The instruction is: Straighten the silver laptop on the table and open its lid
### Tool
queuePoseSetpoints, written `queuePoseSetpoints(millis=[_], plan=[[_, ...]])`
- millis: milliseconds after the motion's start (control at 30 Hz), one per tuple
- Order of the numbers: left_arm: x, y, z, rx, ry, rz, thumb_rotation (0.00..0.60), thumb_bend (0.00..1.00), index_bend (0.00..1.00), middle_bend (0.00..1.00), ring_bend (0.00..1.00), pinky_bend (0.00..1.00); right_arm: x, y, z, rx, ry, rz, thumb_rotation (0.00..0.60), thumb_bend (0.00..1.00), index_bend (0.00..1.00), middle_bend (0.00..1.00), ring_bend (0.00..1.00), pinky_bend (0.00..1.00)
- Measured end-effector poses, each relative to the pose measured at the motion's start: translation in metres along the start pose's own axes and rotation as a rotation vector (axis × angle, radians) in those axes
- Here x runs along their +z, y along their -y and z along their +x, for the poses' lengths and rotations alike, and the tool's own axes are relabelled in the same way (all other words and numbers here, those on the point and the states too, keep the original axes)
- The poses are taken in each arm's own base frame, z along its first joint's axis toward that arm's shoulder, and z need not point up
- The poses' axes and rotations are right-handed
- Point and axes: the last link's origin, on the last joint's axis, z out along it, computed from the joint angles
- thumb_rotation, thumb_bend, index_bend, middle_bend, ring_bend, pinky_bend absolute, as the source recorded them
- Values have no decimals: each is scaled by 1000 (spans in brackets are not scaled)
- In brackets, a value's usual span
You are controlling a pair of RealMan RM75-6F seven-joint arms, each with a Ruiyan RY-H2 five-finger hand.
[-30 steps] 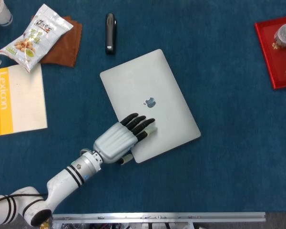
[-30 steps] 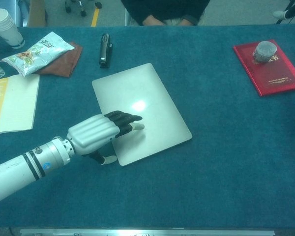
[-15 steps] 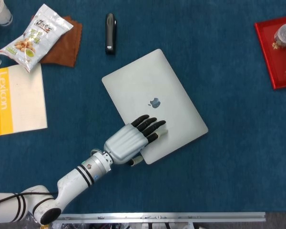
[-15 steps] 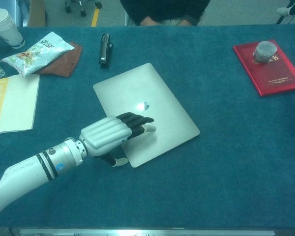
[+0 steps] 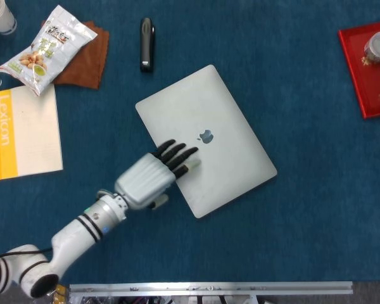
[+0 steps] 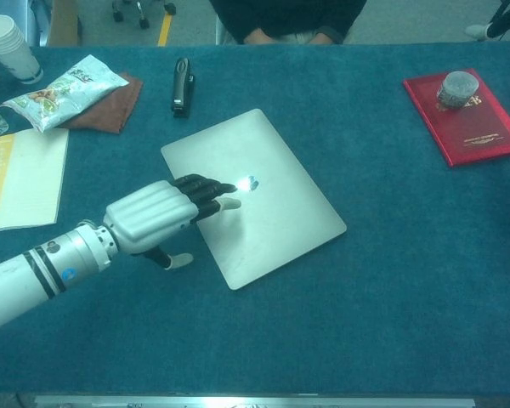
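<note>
The silver laptop (image 5: 225, 130) (image 6: 276, 200) lies closed on the blue table, skewed, with its near corner pointing toward me and its logo facing up. My left hand (image 5: 149, 179) (image 6: 149, 219) reaches in from the lower left, and its dark fingers (image 5: 176, 155) (image 6: 206, 189) lie stretched flat over the lid's left edge, just short of the logo. Its thumb hangs off the laptop beside the edge. The hand holds nothing. Only the tip of my right hand shows, at the upper right edge.
A black stapler (image 5: 146, 44) (image 6: 182, 85) lies beyond the laptop. At the left are a snack bag (image 5: 47, 49) on a brown cloth (image 5: 82, 63), a yellow-spined book (image 5: 26, 132) and paper cups (image 6: 13, 47). A red book (image 5: 367, 76) bearing a small jar (image 5: 379, 47) lies far right.
The laptop first slid and turned a little to the right under my hand, then stayed put. My left hand has since drawn back leftward along the lid's left edge.
</note>
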Motion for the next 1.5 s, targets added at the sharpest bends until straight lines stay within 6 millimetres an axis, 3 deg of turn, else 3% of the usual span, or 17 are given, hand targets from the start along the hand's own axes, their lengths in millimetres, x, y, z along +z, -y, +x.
queuePoseSetpoints(millis=[433, 700, 1100, 1500], plan=[[-57, 43, 36, 76, -79, 142, 600, 271, 0, 0, 0, 52, -8, 31, -8, 78, 80, 81, 600, 120, 0, 58, 0, 187], [-92, 63, 53, 90, -134, 220, 600, 271, 0, 9, 0, 52, -16, 38, -12, 86, 124, 119, 600, 120, 0, 82, 4, 224], [-117, 76, 62, 81, -179, 283, 600, 271, 0, 18, 0, 52, -27, 63, -35, 40, 122, 224, 600, 122, 0, 82, 4, 224], [-132, 80, 69, 61, -200, 320, 600, 271, 0, 23, 0, 52, -27, 93, -62, 8, 104, 302, 600, 4, 0, 82, 4, 224]])
